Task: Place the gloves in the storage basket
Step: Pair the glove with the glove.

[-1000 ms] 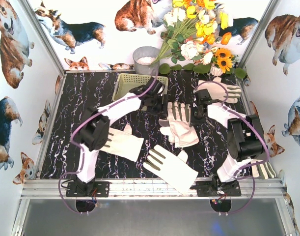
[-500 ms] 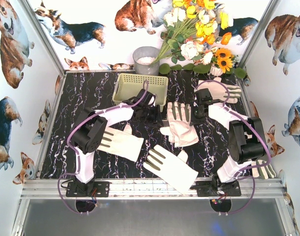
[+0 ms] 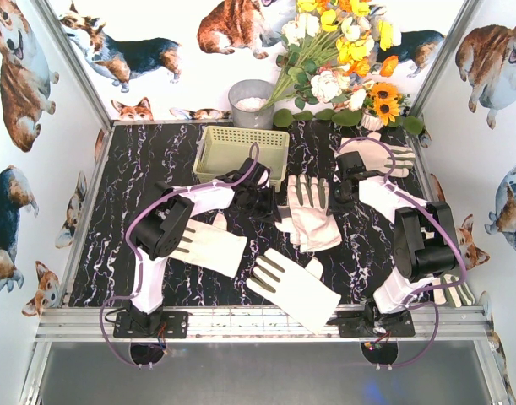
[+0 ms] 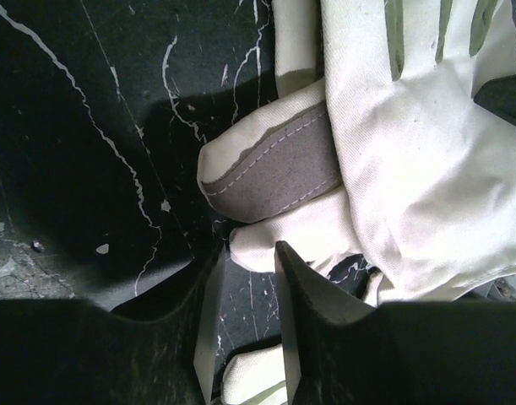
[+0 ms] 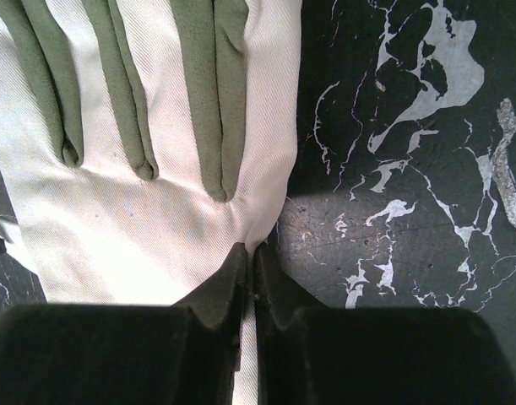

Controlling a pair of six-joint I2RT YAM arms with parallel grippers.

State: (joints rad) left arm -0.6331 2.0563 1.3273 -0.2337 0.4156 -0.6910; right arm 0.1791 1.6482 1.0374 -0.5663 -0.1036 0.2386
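Note:
The pale yellow storage basket [image 3: 241, 150] stands at the back middle of the table. Two gloves lie stacked in the middle [image 3: 310, 215]. My left gripper [image 3: 263, 201] is low beside their left edge, jaws a little apart. In the left wrist view [image 4: 249, 253] its tips reach a glove thumb with a grey patch [image 4: 274, 169] and nothing is clamped. My right gripper [image 3: 341, 196] is shut on the right edge of the top middle glove [image 5: 114, 194], fabric pinched between the fingers [image 5: 250, 257]. Other gloves lie at left [image 3: 211, 245], front middle [image 3: 293, 288], back right [image 3: 382, 156] and front right [image 3: 453, 292].
A round grey pot [image 3: 251, 101] and a bunch of artificial flowers [image 3: 342, 59] stand behind the basket. Walls with dog prints close in the left, right and back. A metal rail [image 3: 266, 321] runs along the near edge.
My left gripper has come away from the basket's front edge, towards me and down to the left side of the middle gloves. The right gripper has stayed on the glove.

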